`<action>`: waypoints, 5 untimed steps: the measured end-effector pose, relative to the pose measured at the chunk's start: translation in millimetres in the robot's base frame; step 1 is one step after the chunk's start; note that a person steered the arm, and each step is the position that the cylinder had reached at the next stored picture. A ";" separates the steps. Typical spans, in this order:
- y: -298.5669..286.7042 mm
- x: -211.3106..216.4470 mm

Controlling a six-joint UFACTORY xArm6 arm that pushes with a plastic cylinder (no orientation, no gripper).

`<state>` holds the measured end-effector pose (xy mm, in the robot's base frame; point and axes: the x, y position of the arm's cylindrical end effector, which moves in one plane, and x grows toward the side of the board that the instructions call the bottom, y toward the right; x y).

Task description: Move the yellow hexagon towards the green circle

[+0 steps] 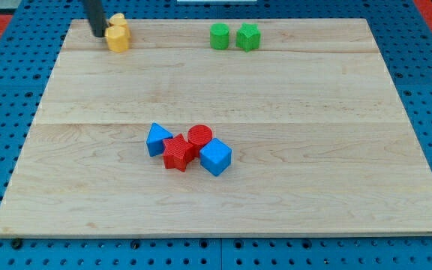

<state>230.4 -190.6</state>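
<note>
Two yellow blocks touch at the view's top left: a yellow hexagon [117,40] in front and another yellow block [119,22] just behind it, its shape unclear. My tip [98,34] stands right at the hexagon's left side, touching or nearly so. The green circle [219,36] sits at the top middle, well to the right of the hexagon. A second green block [248,37], angular in shape, is next to it on its right.
A cluster lies at the board's middle: a blue triangle [157,139], a red star [178,152], a red circle [199,136] and a blue cube [215,157]. The wooden board [351,187] rests on a blue pegboard.
</note>
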 end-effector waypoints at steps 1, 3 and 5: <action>16.2 9.2; 45.1 42.0; 87.3 42.4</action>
<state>272.8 -103.3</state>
